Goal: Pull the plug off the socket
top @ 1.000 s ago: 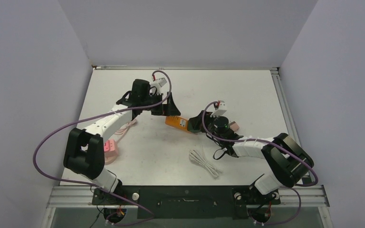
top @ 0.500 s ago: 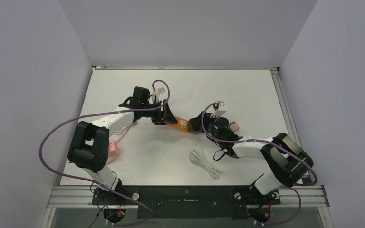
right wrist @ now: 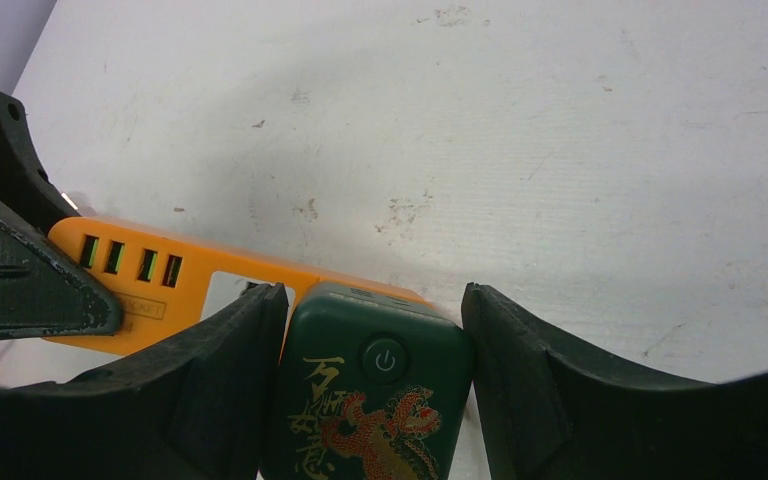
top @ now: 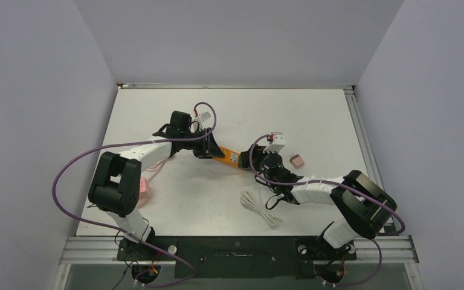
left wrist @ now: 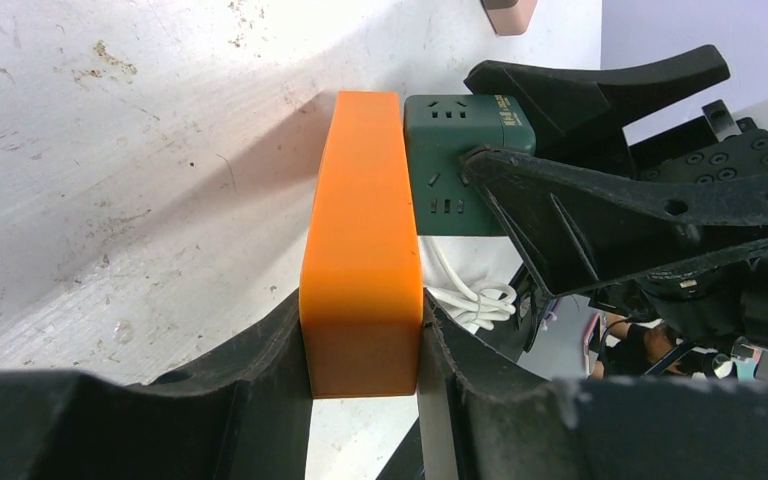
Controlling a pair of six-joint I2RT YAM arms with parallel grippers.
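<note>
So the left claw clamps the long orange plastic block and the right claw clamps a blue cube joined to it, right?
The plastic cube is dark green, not blue, as the right wrist view shows. Left gripper on the long orange plastic block, right gripper on the cube: correct.

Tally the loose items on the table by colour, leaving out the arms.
Orange: 1, orange block
Green: 1, green cube
White: 1, coiled cable
Pink: 2, small block, larger piece
Total: 5
</note>
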